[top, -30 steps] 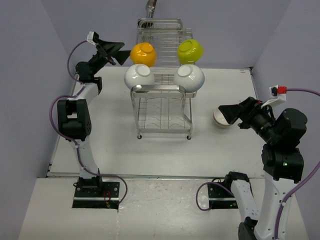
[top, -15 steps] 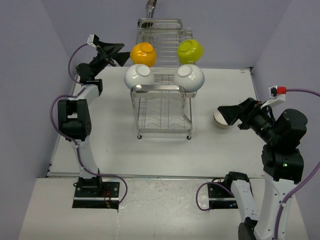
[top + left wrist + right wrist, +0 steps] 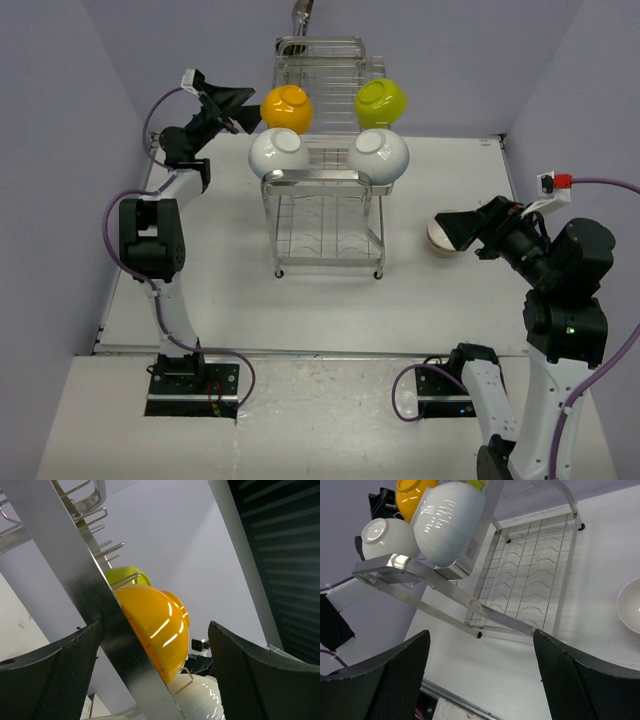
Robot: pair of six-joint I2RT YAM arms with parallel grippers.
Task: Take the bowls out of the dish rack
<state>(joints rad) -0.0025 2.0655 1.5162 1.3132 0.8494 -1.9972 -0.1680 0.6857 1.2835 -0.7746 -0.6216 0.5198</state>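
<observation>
The chrome wire dish rack (image 3: 325, 215) stands mid-table. On its upper tier sit an orange-yellow bowl (image 3: 286, 107), a lime green bowl (image 3: 381, 101) and two white bowls (image 3: 278, 154) (image 3: 380, 153). Raised at the rack's upper left, my left gripper (image 3: 238, 108) is open just beside the orange bowl (image 3: 155, 630), which shows between its fingers along with a rack rail (image 3: 85, 585). Another white bowl (image 3: 438, 240) rests on the table right of the rack. My right gripper (image 3: 455, 230) hangs open above that bowl with nothing held, facing the rack (image 3: 530, 580).
Purple walls close in the table at the back and on both sides. The rack's lower tier (image 3: 540, 565) holds no dishes. A metal fixture (image 3: 301, 12) sticks up behind the rack. The white bowl on the table (image 3: 632, 605) lies at the right edge of the right wrist view.
My left gripper has edged rightward, closer to the orange bowl. The right arm and all bowls stay where they were.
</observation>
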